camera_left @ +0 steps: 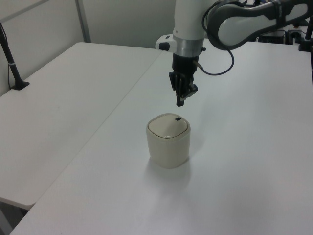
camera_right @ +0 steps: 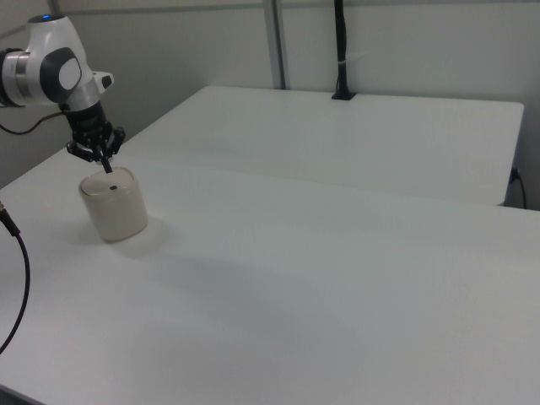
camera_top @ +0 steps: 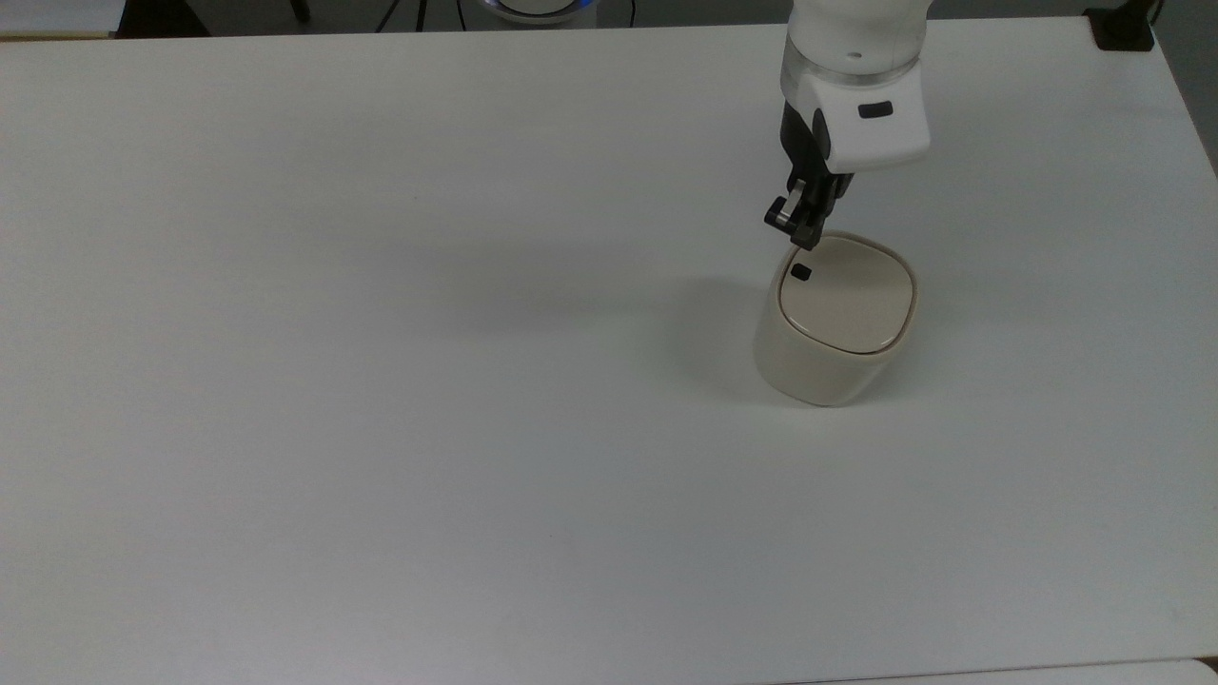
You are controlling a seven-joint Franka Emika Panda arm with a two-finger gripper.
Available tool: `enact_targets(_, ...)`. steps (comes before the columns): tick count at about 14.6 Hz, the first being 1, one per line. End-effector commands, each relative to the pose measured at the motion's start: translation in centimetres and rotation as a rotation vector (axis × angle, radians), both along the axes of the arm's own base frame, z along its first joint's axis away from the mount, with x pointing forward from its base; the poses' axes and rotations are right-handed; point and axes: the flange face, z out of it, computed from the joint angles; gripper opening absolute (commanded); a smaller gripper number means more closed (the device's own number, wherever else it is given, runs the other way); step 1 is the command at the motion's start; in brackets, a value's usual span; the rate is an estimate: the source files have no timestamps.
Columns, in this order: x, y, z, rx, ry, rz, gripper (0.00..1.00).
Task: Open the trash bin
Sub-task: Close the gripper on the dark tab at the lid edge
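One trash bin (camera_top: 835,323) is seen, standing upright on one white table (camera_top: 381,381); a second white table (camera_left: 63,98) is set alongside it in the left view, and is seen behind it in the right view (camera_right: 363,135). One arm (camera_left: 234,24) with one gripper (camera_top: 797,228) is present.

The bin is placed toward the top view's right, well in from the table's edges. It is cream-beige, rounded-square, and its flat lid (camera_top: 847,295) is closed, so nothing of its interior or contents is shown. One small black button (camera_top: 801,272) is set in the lid's corner nearest the gripper.

The gripper's fingers are brought close together with nothing held between them. In the top view the fingertips are seen just above the button, overlapping the bin's rim. In the left view a clear gap is shown between the gripper (camera_left: 180,102) and the lid (camera_left: 167,126), with the button (camera_left: 177,119) just below the tips. In the right view the gripper (camera_right: 106,165) is seen just over the bin (camera_right: 114,203), and contact cannot be told there.

One black pole (camera_right: 341,51) on a clamp is seen at the far table's edge in the right view, and one black stand (camera_left: 12,63) is seen in the left view. One black clamp (camera_top: 1123,29) is seen at the table's corner in the top view.
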Motion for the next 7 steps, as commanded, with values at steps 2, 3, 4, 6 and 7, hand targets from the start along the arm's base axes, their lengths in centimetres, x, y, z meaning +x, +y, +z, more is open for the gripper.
enact_targets(2, 0.9, 1.1, -0.9, 0.001, -0.05, -0.041, 0.0)
enact_targets(3, 0.8, 1.8, -1.6, -0.002, -0.048, -0.031, 0.0)
enact_targets(4, 0.8, 2.2, -2.1, -0.004, -0.046, -0.031, 0.0)
enact_targets(6, 0.8, 2.7, -3.7, -0.015, -0.026, -0.033, 0.0)
enact_targets(7, 0.6, 3.3, -4.1, -0.019, -0.021, -0.024, 0.0)
